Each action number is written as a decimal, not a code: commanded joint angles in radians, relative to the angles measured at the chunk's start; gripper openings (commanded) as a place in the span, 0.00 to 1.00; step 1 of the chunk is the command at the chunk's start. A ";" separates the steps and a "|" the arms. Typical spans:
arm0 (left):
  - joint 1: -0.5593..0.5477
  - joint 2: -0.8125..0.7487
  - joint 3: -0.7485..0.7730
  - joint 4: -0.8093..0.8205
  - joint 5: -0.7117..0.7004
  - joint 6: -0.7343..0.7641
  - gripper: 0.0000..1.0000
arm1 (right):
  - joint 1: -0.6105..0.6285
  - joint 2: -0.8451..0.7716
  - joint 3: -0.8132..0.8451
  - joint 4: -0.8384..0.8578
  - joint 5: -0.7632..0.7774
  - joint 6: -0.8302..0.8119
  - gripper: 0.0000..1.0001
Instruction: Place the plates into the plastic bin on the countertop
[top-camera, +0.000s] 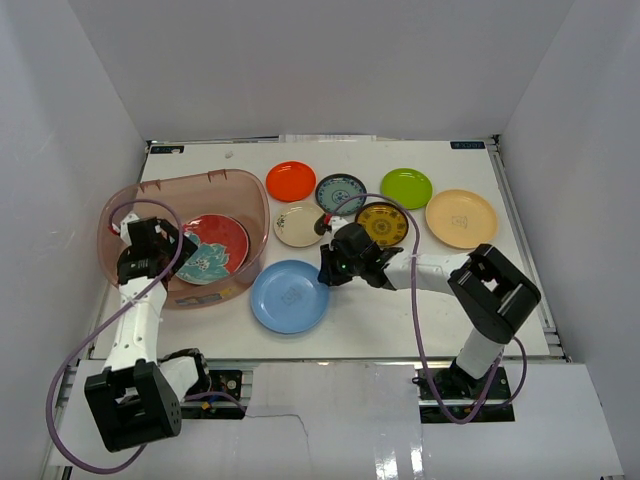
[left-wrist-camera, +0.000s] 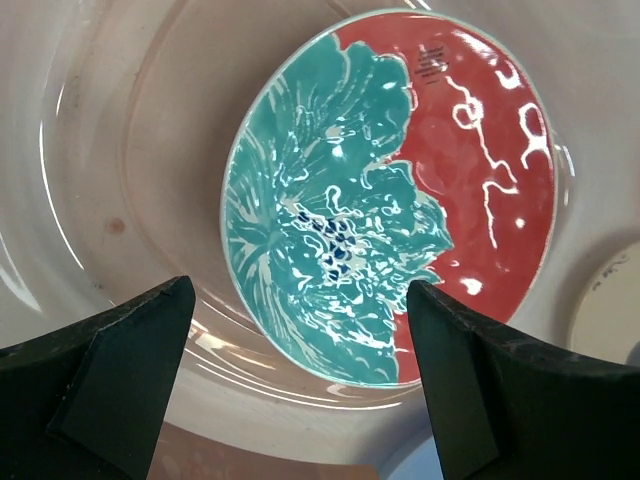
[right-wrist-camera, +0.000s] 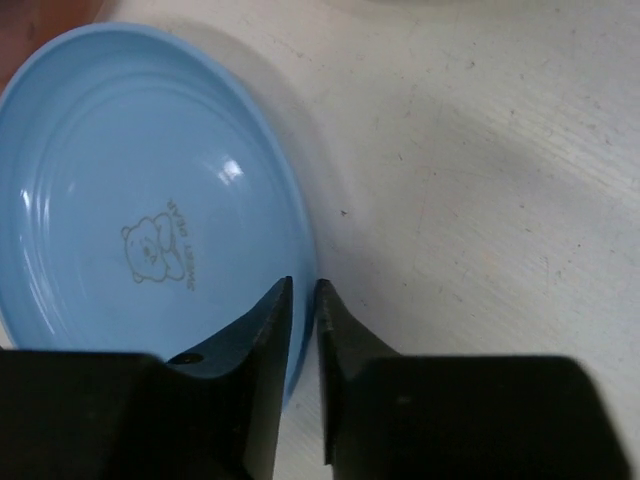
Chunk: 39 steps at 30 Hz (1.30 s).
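The red-and-teal floral plate (top-camera: 212, 247) lies inside the plastic bin (top-camera: 130, 190) at the left. My left gripper (top-camera: 172, 243) hangs over it, open and empty; in the left wrist view the plate (left-wrist-camera: 390, 190) lies beyond the gripper (left-wrist-camera: 300, 330) on the bin floor (left-wrist-camera: 120, 150). My right gripper (top-camera: 325, 268) is at the right rim of the light blue plate (top-camera: 288, 297). In the right wrist view the gripper (right-wrist-camera: 303, 290) is pinched on that plate's (right-wrist-camera: 140, 200) edge. A dark teal plate shows.
On the countertop (top-camera: 520, 300) behind lie the orange (top-camera: 291, 181), dark teal (top-camera: 341, 192), lime green (top-camera: 406, 187), tan (top-camera: 461, 218), yellow-brown (top-camera: 383, 222) and cream (top-camera: 298, 226) plates. White walls enclose the table.
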 joint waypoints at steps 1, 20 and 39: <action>-0.007 -0.076 0.064 -0.017 0.041 0.017 0.98 | 0.007 0.003 0.040 -0.020 0.041 -0.020 0.18; -0.317 -0.361 0.396 0.141 0.716 0.162 0.98 | 0.007 -0.464 0.299 -0.382 0.208 -0.108 0.08; -0.546 -0.315 0.536 0.103 0.373 0.257 0.98 | 0.157 0.621 1.420 -0.321 0.271 -0.223 0.08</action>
